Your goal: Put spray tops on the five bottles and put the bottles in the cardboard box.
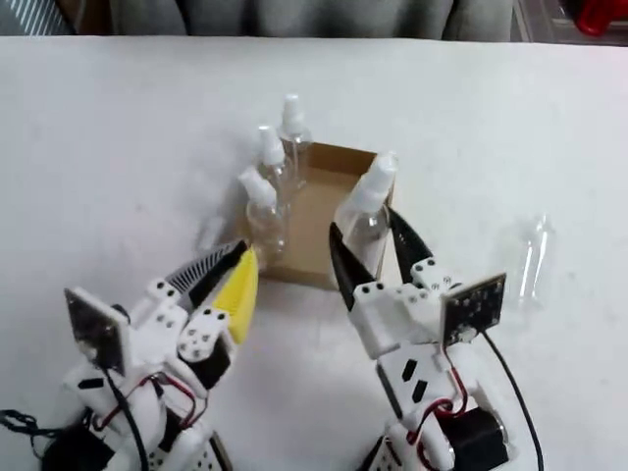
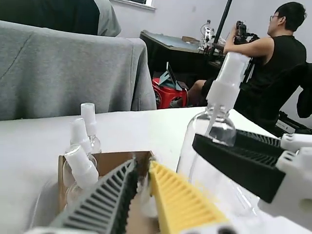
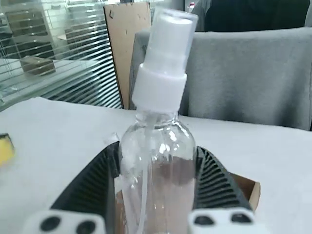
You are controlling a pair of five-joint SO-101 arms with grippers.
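Two black fingers of the right gripper were clamped on a clear plastic bottle with white spray top, held over the brown cardboard box. On the left gripper, grey and yellow fingers were pressed together; just beyond their tips, three capped clear bottles were crowded. One uncapped bottle lay well outside the right fingers.

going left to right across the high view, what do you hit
left end effector → three capped bottles in the box → capped bottle gripped by the right end effector → uncapped bottle lying on the table
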